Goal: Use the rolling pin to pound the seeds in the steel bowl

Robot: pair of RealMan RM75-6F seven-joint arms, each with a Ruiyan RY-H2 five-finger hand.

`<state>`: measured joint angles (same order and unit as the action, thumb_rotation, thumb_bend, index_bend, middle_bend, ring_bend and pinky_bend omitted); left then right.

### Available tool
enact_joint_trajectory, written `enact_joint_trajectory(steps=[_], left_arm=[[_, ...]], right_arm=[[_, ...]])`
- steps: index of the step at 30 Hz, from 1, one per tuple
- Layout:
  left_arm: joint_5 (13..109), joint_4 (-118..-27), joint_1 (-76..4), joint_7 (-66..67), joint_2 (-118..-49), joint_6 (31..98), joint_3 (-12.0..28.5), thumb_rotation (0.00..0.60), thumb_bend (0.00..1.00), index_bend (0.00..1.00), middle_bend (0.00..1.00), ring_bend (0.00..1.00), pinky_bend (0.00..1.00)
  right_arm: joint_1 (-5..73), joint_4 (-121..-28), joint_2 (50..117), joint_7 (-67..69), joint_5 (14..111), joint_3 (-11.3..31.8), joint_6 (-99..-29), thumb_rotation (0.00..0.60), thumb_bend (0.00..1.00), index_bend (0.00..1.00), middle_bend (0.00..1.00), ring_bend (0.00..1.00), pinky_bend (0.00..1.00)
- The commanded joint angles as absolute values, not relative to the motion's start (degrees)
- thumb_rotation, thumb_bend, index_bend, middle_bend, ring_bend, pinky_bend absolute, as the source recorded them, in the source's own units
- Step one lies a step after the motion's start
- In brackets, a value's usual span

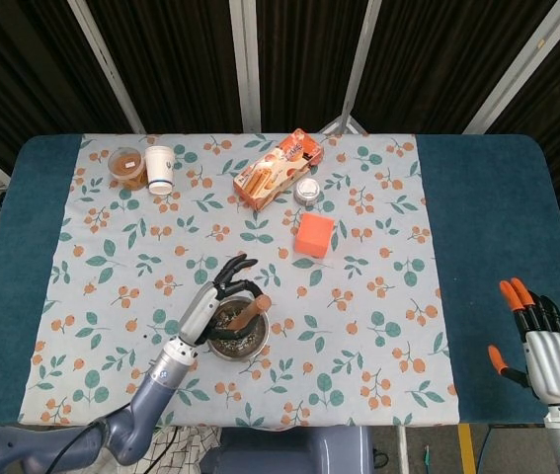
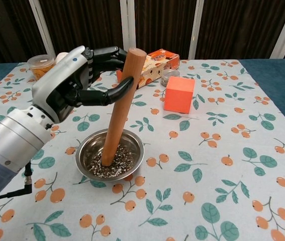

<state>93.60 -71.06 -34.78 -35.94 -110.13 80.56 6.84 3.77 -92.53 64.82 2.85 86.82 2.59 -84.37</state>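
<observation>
mid-pound at the near left of the floral-clothed surface (image 1: 378,296): rolling pin (image 2: 120,106) gripped near its top by the left hand (image 2: 77,80), tilted slightly, lower end planted among the seeds (image 2: 113,162) in the steel bowl (image 2: 133,143). in the head view, same left hand (image 1: 222,294) curled round the rolling pin (image 1: 247,309) right over the steel bowl (image 1: 239,341). right hand (image 1: 541,346) idle at the far right edge, well apart from the work, holding nothing, fingers straight and apart. seeds seemingly still coarse, a speckled heap across the bowl floor, so pounding judged under way rather than done. orange block (image 2: 178,94) and printed carton (image 2: 147,68) behind the bowl, small tin (image 1: 307,191) beside the carton, paper cup (image 1: 160,168) and snack tub (image 1: 126,166) at the far left corner, all clear of the stroke. next move, by judgement: lift the pin just off the seeds and drive it down again, kept near upright and centred, since nothing steadies the bowl and an off-centre blow could tip it or scatter seeds onto the cloth.
</observation>
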Motion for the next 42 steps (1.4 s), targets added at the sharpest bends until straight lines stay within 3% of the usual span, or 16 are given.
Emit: enact_joint_trajectory(steps=[1, 10, 23, 42], left_arm=[[93.67, -70.09, -34.22, -36.99, -110.18, 81.00, 6.16, 0.600, 0.79, 0.63, 0.64, 0.12, 0.00], [93.63, -69.34, -33.17, -38.74, -109.78, 81.74, 5.13, 0.600, 0.79, 0.63, 0.64, 0.12, 0.00], [95.73, -72.30, -34.60, -37.65, -109.85, 83.79, 6.75, 0.600, 0.79, 0.63, 0.64, 0.12, 0.01], [95.42, -65.25, -34.74, -44.12, -111.87, 84.01, 5.88, 0.600, 0.77, 0.64, 0.64, 0.12, 0.01]], right_arm=[[3.77, -92.49, 64.90, 2.75, 86.97, 2.57, -84.47, 0.600, 0.37, 0.00, 0.00, 0.00, 0.00], [3.70, -92.44, 65.06, 2.69, 87.14, 2.63, -84.78, 0.600, 0.37, 0.00, 0.00, 0.00, 0.00], [3.60, -92.53, 64.97, 3.06, 87.00, 2.67, -84.85, 0.600, 0.37, 0.00, 0.00, 0.00, 0.00], [3.65, -92.51, 65.23, 2.62, 86.15, 2.93, -84.42, 0.600, 0.37, 0.00, 0.00, 0.00, 0.00]])
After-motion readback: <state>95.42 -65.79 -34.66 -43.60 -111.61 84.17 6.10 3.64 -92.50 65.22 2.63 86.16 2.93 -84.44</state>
